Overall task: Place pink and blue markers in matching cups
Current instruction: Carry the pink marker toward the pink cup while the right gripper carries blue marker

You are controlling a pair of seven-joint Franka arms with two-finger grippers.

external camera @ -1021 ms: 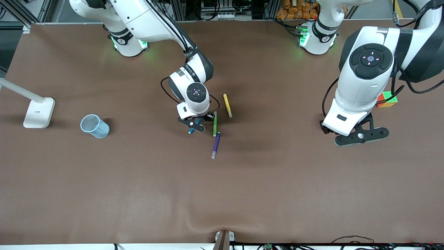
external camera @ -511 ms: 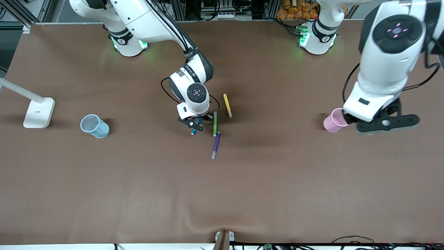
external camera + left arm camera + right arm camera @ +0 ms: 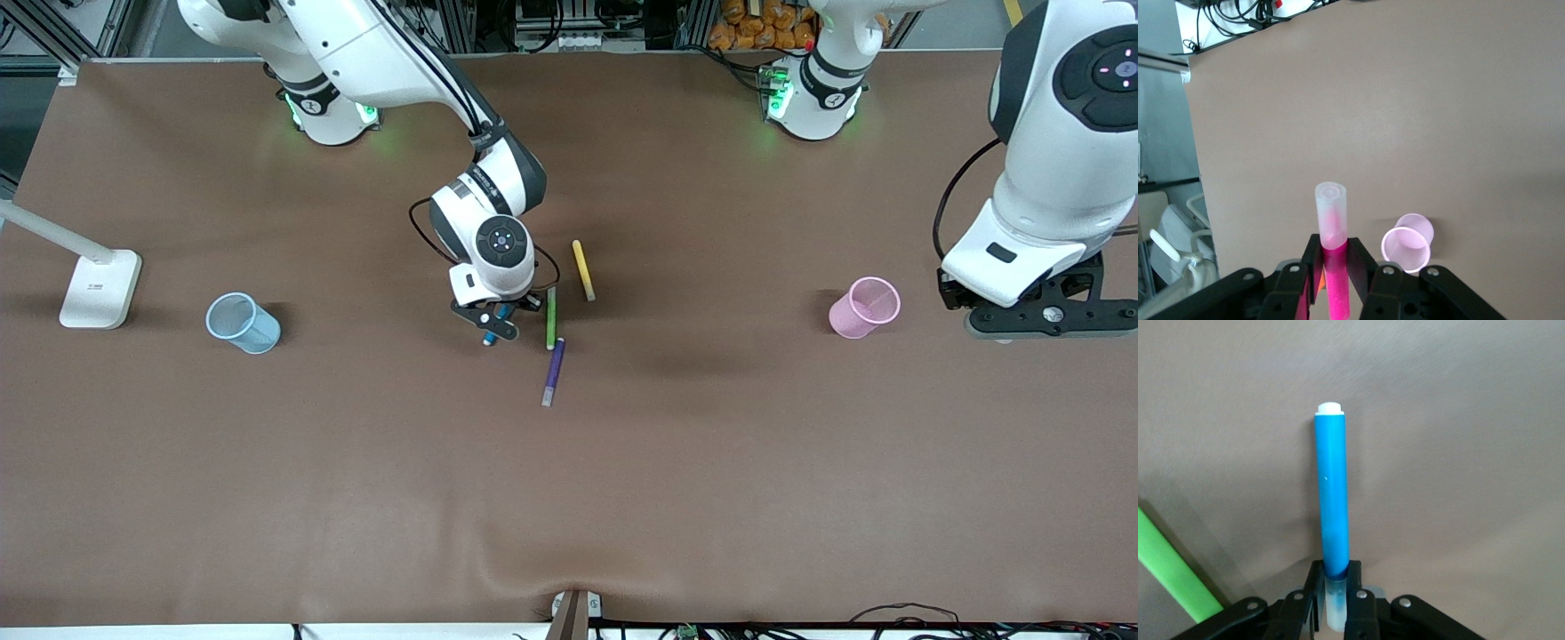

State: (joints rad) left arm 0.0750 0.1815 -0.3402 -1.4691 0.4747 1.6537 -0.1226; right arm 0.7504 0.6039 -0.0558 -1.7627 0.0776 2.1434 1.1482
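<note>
Right jaws point(image 3: 1331, 593) pinching blue marker point(image 3: 1332, 493), left jaws point(image 3: 1335, 267) pinching pink marker point(image 3: 1333, 240)

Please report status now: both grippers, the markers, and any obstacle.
Left gripper shut on pink marker, up beside pink cup. Right gripper shut on blue marker; green marker close alongside.

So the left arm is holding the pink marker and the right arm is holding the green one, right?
Not quite. The left gripper does hold the pink marker, but the right gripper holds the blue marker, not the green one. The right wrist view shows its jaws shut on the blue marker, while the green marker lies on the table beside it.
</note>
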